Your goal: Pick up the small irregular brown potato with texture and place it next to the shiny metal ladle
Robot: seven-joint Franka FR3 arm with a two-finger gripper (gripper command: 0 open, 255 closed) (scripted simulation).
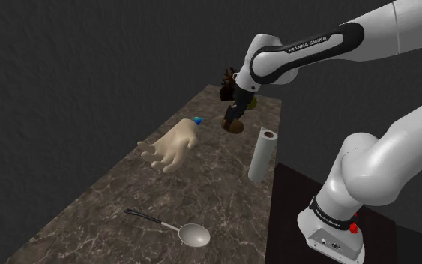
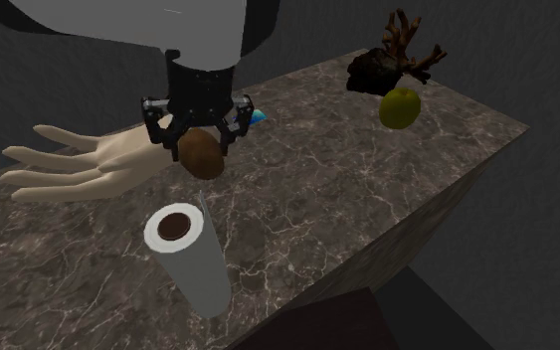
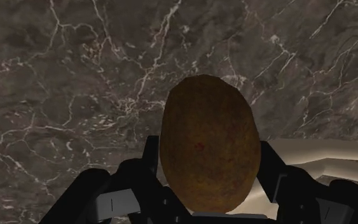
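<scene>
My black gripper (image 2: pixel 201 149) is shut on the brown rough-skinned potato (image 2: pixel 202 155) and holds it a little above the dark marble counter (image 2: pixel 347 189). In the wrist view the potato (image 3: pixel 209 146) stands between the two black fingers (image 3: pixel 139 172), with the marble below it. From the shoulder view the gripper (image 1: pixel 234 120) hangs over the far part of the counter with the potato (image 1: pixel 235 126) at its tip. The metal ladle (image 1: pixel 179 229), with a dark handle and a shiny bowl, lies near the counter's near end.
A pale hand-shaped model (image 1: pixel 173 148) with a blue tip lies mid-counter. A white paper roll (image 1: pixel 263 156) stands upright by the edge on the shoulder view's right. A yellow-green fruit (image 2: pixel 401 106) and a dark brown branched object (image 2: pixel 392 60) sit at the far end.
</scene>
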